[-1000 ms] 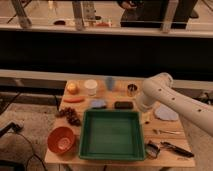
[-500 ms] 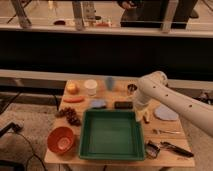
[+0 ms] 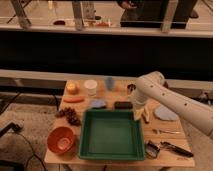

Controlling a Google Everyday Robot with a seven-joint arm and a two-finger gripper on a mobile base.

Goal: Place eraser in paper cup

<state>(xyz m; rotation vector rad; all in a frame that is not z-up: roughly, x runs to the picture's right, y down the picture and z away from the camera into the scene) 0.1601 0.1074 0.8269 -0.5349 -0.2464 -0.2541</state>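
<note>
Nothing of the task is done yet: the eraser (image 3: 122, 105) lies flat on the table (image 3: 120, 93) behind the green tray (image 3: 111, 136), apart from the white paper cup (image 3: 90, 87), while the gripper (image 3: 141, 114) hovers just right of the eraser, jaws spread and empty.

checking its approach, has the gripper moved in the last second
Yes. The gripper has shifted left, toward the eraser, which lies unmoved just beyond the green tray's far rim.
</note>
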